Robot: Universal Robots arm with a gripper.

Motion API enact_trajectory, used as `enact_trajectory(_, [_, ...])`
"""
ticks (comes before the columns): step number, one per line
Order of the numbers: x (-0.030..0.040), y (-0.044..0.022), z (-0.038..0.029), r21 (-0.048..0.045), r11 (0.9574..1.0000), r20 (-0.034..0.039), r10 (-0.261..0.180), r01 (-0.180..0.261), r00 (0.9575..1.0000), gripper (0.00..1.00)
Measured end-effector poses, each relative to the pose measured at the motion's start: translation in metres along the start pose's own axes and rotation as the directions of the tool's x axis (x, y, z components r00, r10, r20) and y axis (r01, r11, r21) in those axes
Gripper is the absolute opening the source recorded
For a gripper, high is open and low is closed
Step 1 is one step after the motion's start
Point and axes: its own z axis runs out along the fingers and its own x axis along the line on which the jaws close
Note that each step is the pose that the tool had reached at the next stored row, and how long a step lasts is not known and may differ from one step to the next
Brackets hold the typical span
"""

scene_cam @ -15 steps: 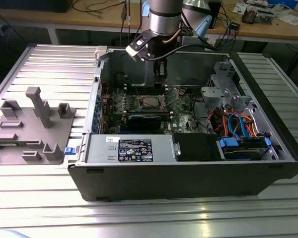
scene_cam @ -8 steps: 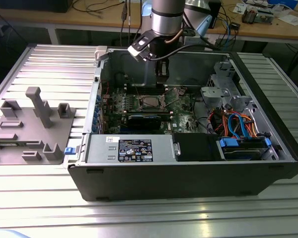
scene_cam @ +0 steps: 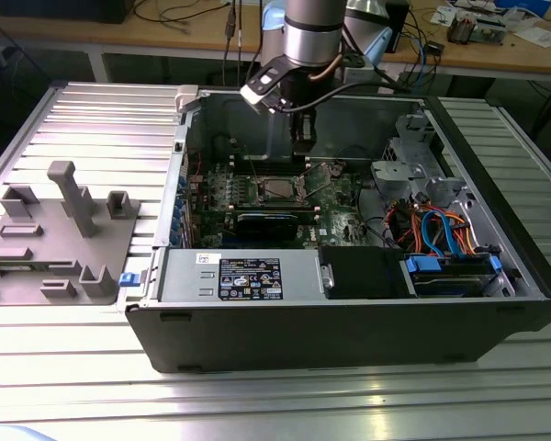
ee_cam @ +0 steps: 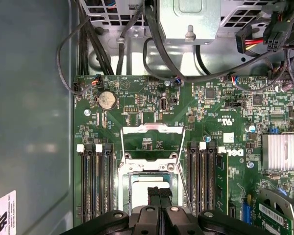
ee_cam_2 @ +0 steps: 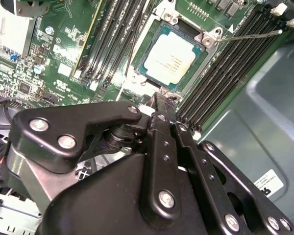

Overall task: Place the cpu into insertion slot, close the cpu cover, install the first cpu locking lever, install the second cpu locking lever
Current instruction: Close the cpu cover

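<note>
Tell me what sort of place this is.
Probably a robotics or electronics lab: an open desktop computer case sits on a ribbed aluminium table, a robot arm reaches into it, and a wooden workbench behind carries cables and loose parts.

We see the cpu (ee_cam_2: 170, 55) seated in the insertion slot (ee_cam_2: 211, 35), on the board (ee_cam: 137, 98) inside the case (scene_cam: 349, 322) on the bench (scene_cam: 101, 119). The cpu cover (ee_cam: 153, 129) stands open beside the slot, with memory slots (ee_cam: 95, 181) flanking. A fixture (scene_cam: 64, 230) lies to the exterior view's left.
</note>
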Motion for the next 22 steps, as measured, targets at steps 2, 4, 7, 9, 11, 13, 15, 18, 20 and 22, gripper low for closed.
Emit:
enact_trajectory(2, [0.0, 0.0011, 0.0, 0.0, 1.0, 0.0, 0.0, 0.0, 1.0, 0.11])
enact_trajectory(4, [0.0, 0.0025, 0.0, 0.0, 1.0, 0.0, 0.0, 0.0, 1.0, 0.11])
enact_trajectory(7, [0.0, 0.0038, 0.0001, 0.0, 1.0, 0.0, 0.0, 0.0, 1.0, 0.11])
enact_trajectory(9, [0.0, 0.0045, 0.0001, 0.0, 1.0, 0.0, 0.0, 0.0, 1.0, 0.11])
enact_trajectory(11, [0.0, 0.0055, 0.0001, 0.0, 1.0, 0.0, 0.0, 0.0, 1.0, 0.11])
enact_trajectory(13, [0.0, 0.0092, 0.0002, 0.0, 1.0, 0.0001, 0.0, 0.0, 1.0, 0.11])
enact_trajectory(15, [0.0, 0.01, 0.0002, 0.0001, 1.0, 0.0001, 0.0, 0.0, 1.0, 0.11])
enact_trajectory(18, [0.0, 0.0102, 0.0002, 0.0001, 1.0, 0.0001, 0.0, 0.0, 1.0, 0.11])
enact_trajectory(20, [0.0, 0.0102, 0.0002, 0.0001, 1.0, 0.0, 0.0, 0.0, 1.0, 0.11])
enact_trajectory(22, [0.0, 0.0108, 0.0002, 0.0, 1.0, 0.0001, 0.0, 0.0, 1.0, 0.11])
